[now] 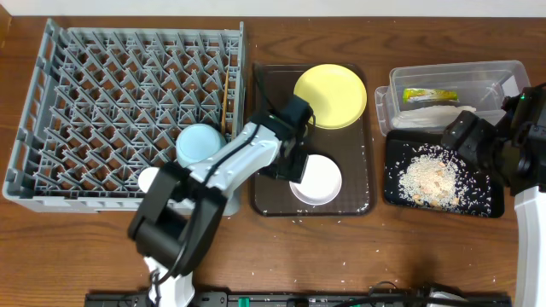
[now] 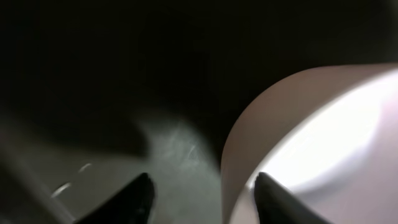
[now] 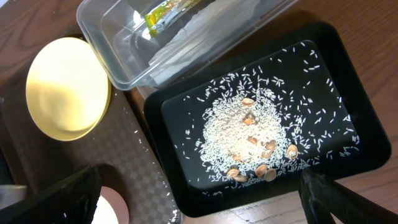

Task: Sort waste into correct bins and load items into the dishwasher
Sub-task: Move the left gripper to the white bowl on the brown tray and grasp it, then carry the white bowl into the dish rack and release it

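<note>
The left gripper [image 1: 294, 167] had its jaws spread and clamped nothing, one of its fingertips [image 2: 142, 194] outside the rim of the white bowl [image 1: 317, 181], which lay just to its right on the brown tray [image 1: 271, 198], opposite the dish rack [image 1: 128, 94].

A brown serving tray [image 1: 354, 170] sits on a wooden table [image 1: 384, 256].

The desk [image 1: 426, 247] is of dark brown wood with visible grain. Beyond its far edge runs a pale strip [image 1: 341, 5], wall or floor unclear.
</note>
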